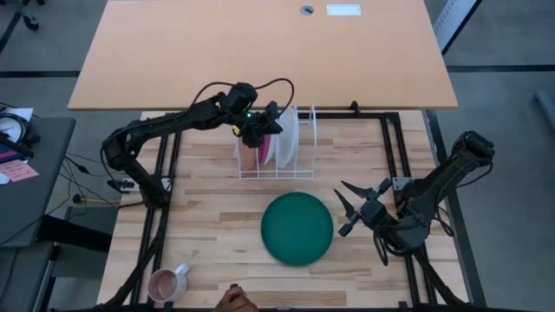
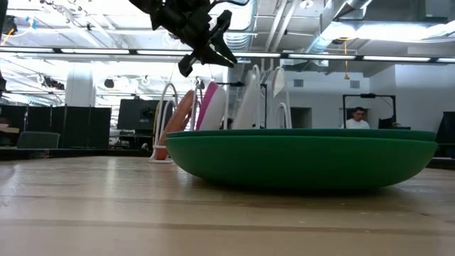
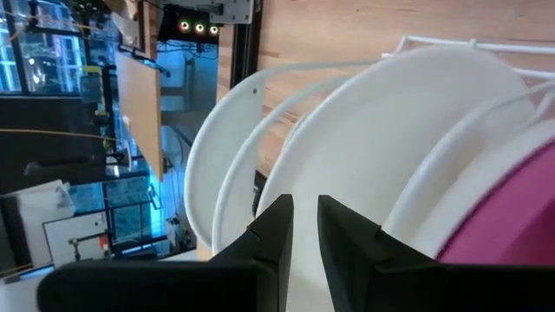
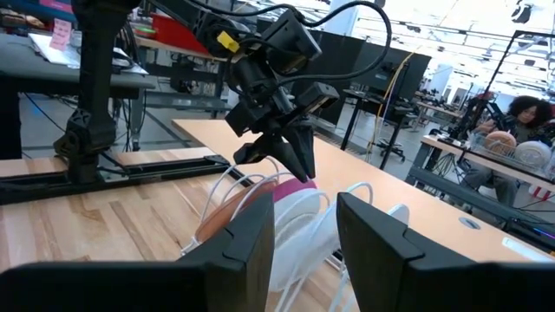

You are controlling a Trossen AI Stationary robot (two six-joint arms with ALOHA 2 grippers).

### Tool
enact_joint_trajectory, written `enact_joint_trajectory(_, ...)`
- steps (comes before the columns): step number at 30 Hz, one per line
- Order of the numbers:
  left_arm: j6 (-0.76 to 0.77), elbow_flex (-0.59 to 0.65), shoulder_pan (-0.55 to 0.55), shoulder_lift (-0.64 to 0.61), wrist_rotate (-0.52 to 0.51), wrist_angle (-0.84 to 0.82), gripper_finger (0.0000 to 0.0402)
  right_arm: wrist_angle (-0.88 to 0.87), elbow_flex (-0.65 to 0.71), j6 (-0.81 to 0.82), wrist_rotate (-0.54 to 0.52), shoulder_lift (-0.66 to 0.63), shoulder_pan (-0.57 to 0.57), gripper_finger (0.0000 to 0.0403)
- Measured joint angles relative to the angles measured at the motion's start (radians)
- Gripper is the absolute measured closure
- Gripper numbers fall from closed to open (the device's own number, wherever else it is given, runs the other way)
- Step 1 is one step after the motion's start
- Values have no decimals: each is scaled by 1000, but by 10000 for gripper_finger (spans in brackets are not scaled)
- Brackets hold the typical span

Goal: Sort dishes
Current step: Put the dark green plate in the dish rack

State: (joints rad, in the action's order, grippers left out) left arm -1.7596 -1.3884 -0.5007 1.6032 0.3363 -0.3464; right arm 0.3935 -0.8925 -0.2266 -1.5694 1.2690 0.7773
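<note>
High view: the left hand (image 1: 258, 132) is hovering over the rack (image 1: 276, 165), fingers slightly parted, grasping nothing. The green plate (image 1: 297, 228) is lying flat on the counter (image 1: 217, 217), nearer the right hand (image 1: 350, 208), which is waiting half-spread and empty just beside it.

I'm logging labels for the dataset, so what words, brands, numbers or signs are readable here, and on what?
None can be read.
White label on the far tan table: too small to read.
Pink note on the side desk: blurred.
Yellow tag on the left arm: no legible text.
The plates in the white wire rack and the green plate: no markings.
</note>
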Motion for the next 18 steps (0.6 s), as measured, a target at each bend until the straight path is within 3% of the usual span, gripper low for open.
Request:
enact_joint_trajectory(11,32,0,0,0,-1,5,349,0,0,0,0,0,0,270)
enact_joint_trajectory(18,154,0,14,-35,-24,4,349,0,0,-1,0,0,2,270)
